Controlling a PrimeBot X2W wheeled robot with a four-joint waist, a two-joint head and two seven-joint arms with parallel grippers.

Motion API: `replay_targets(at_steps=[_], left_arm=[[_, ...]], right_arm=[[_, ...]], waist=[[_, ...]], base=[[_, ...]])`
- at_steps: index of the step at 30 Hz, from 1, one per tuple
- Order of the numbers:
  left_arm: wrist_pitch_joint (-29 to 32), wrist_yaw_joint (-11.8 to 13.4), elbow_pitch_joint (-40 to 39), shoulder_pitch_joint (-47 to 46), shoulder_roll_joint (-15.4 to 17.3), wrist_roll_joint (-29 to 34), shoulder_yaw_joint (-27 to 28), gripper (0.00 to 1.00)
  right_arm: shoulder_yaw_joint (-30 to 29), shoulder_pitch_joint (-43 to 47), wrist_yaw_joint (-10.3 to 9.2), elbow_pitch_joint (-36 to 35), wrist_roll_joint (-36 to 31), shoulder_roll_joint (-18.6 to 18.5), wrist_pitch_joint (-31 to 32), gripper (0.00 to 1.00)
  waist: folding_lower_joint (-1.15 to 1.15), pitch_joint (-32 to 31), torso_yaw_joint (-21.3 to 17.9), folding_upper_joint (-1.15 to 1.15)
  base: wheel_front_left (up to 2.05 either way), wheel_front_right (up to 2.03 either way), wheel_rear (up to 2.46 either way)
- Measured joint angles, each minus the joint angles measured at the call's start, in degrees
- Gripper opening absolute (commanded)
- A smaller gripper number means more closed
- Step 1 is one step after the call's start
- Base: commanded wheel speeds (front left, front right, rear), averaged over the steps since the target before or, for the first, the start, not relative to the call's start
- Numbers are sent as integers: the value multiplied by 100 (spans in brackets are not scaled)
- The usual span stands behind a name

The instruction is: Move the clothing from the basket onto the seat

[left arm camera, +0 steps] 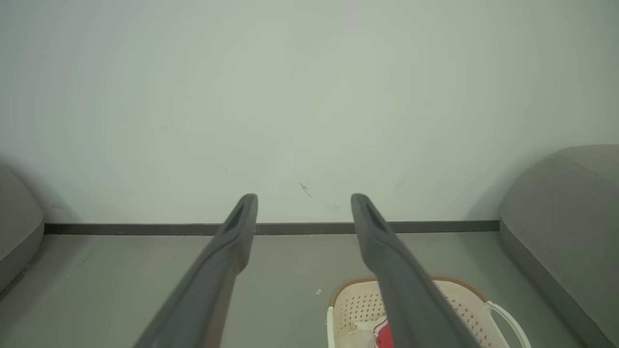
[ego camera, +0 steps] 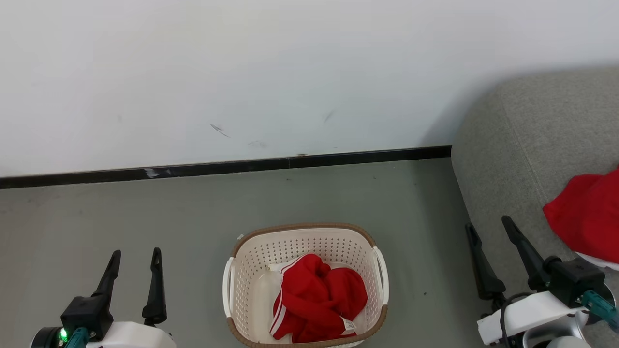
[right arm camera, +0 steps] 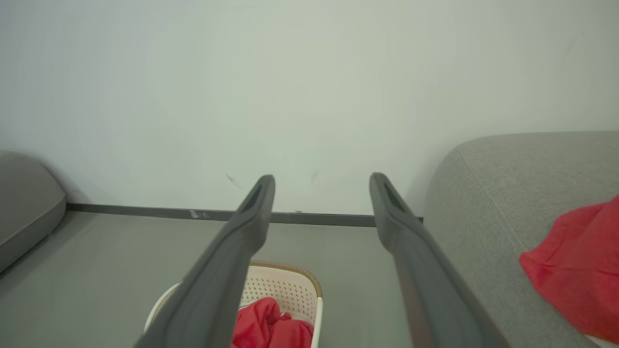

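A crumpled red garment (ego camera: 316, 299) with white stripes and a small white tag lies inside the cream basket (ego camera: 251, 256) on the floor, centre bottom of the head view. Another red garment (ego camera: 587, 212) rests on the grey seat (ego camera: 532, 135) at the right. My left gripper (ego camera: 136, 257) stands open at the lower left, left of the basket, holding nothing. At the lower right my right gripper (ego camera: 489, 226) is open and empty beside the seat's front edge. The right wrist view shows the basket (right arm camera: 290, 287), clothing (right arm camera: 263, 324) and seat (right arm camera: 508, 193); the left wrist view shows the basket (left arm camera: 358, 304).
A white wall with a black baseboard (ego camera: 242, 166) runs behind the basket. Grey floor (ego camera: 145, 217) spreads left of the basket. Another grey cushion edge (right arm camera: 24, 203) sits at the far left in both wrist views.
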Motion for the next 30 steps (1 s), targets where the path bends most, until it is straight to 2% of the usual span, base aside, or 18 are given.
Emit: replay_targets(at_steps=[10,18,30], left_arm=[[280,-75,166,-187,140,136,-313,100],[676,-381,598,-641,124,425,-894,100],[967,-720,1213,-1363,-85,789,-1606,100]], right_arm=[[68,0,0,-108,-1,0,38,100],[-76,7,0,-254,-9,2,86,100],[-432,149,0,-575,51,9,118,100]], waist=[[0,234,-29,0],[0,552,-100,0],[0,1129,-284,0]], base=[[0,0,0],[0,0,0],[0,0,0]])
